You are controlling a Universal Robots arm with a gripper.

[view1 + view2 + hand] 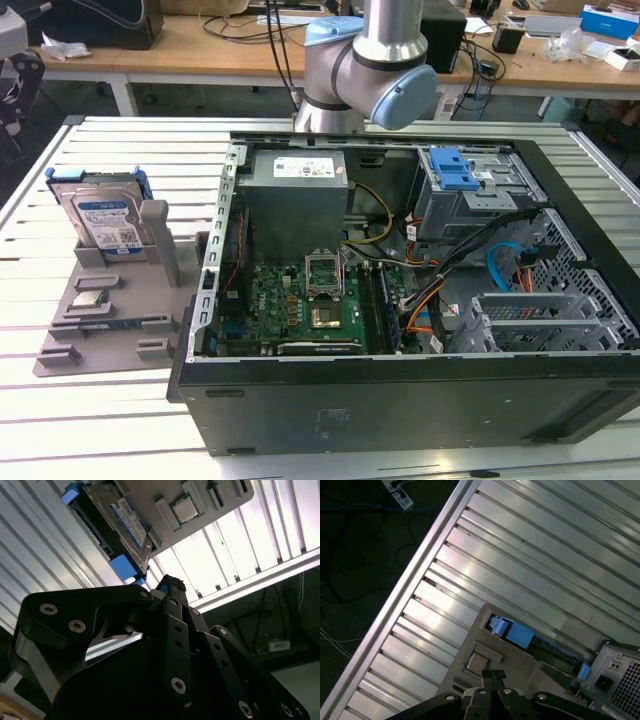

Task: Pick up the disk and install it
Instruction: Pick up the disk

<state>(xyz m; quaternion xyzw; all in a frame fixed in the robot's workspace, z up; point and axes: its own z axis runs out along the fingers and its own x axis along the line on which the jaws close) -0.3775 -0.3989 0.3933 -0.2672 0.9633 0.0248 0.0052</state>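
The disk (104, 214), a silver hard drive with a white-and-blue label in a blue bracket, stands leaning on edge in a grey holder (112, 322) on the exterior view's left, outside the computer case. In the second wrist view the disk (121, 521) lies beyond the black fingertips of my gripper (170, 586), well apart from them. The first wrist view looks down over my gripper (493, 674) onto the disk's blue bracket (519, 634) from some height. The fingers are shut with nothing between them.
A small square CPU chip (88, 300) sits on the same grey holder. The open computer case (400, 400) takes up the middle and right of the slatted metal table (120, 420), with a blue-latched drive bay (455, 170), a grey power supply (297, 170) and loose cables inside.
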